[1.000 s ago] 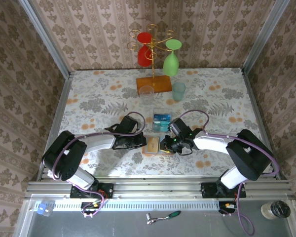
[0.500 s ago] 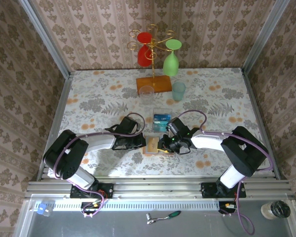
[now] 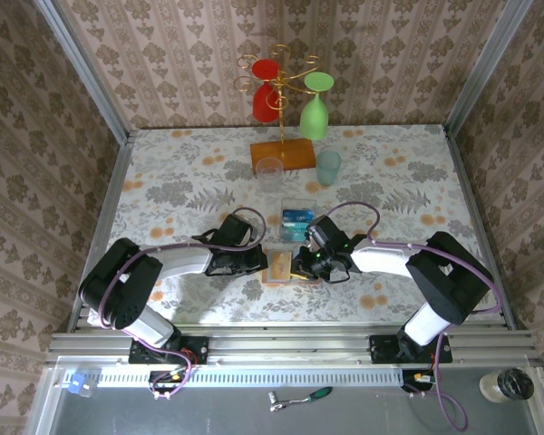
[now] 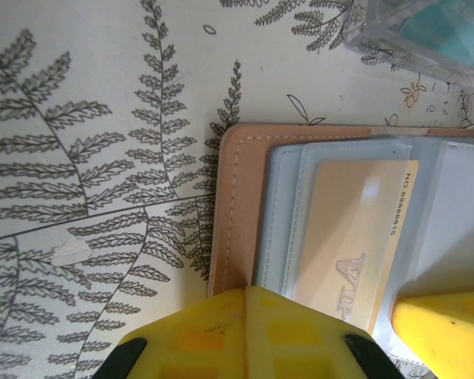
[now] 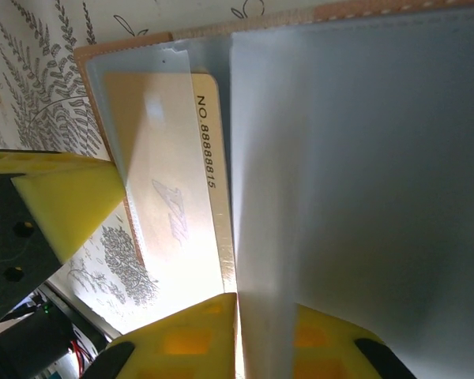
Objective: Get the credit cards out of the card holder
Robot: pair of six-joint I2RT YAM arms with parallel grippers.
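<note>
wallet (image 3: 279, 265): lies open on the table (image 3: 181, 172) near its front edge, between your two arms, blue-grey pockets up. one tan card (image 4: 351, 237) sits in a pocket, part under a translucent flap, its numbered edge bare.

box (image 3: 299, 201): clear, just behind the wallet; it holds blue and teal cards (image 3: 297, 218).

your left gripper (image 4: 245, 304): fingers pressed together at the wallet's salmon edge; whether they pinch the cover you cannot tell.

your right gripper (image 5: 257, 316): closed on a blue-grey pocket leaf, one finger on each side, just beside the tan card.

the two grippers crowd the wallet from either side, close together.

further back: a clear glass (image 3: 270, 169) and a teal cup (image 3: 328, 167) stand before the rack (image 3: 283, 152), from which a red glass (image 3: 265, 100) and a green glass (image 3: 314, 118) hang.
</note>
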